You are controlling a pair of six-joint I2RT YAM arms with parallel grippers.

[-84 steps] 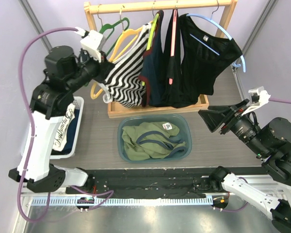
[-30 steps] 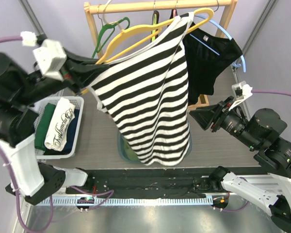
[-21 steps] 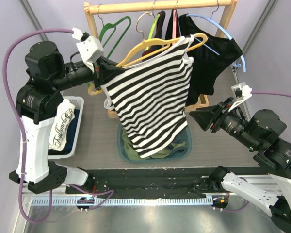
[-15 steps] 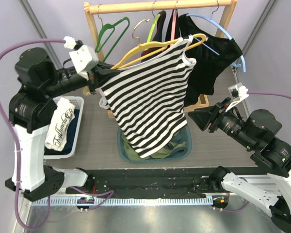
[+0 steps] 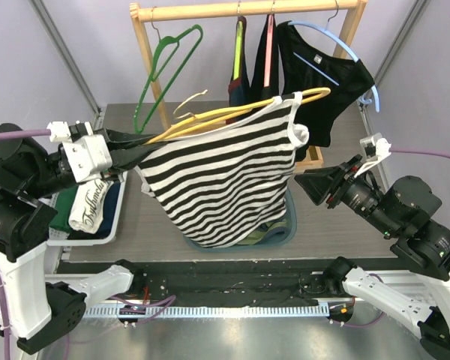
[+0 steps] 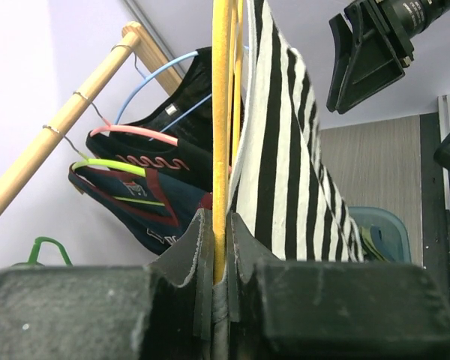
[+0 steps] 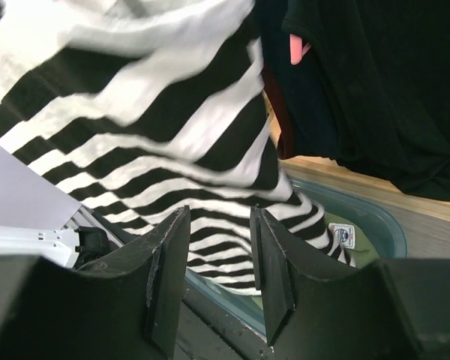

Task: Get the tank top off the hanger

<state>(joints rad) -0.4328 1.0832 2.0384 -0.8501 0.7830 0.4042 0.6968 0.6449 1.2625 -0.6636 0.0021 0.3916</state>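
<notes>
Stripes of black and white mark the tank top, which hangs on a yellow hanger that is off the rail, out in front of the wooden rack and above the teal bin. Its hem drapes over the bin, hiding most of the olive garment inside. The left gripper is clamped on one end of the yellow hanger, with the bar pinched between its closed fingers and the far end reaching toward the rack. The right gripper stands just beside the top's right edge, jaws parted and grasping nothing, aimed at the fabric. On the rail hang an empty green hanger, dark garments and a black top on a blue hanger. A white basket of folded clothes sits at the left.
</notes>
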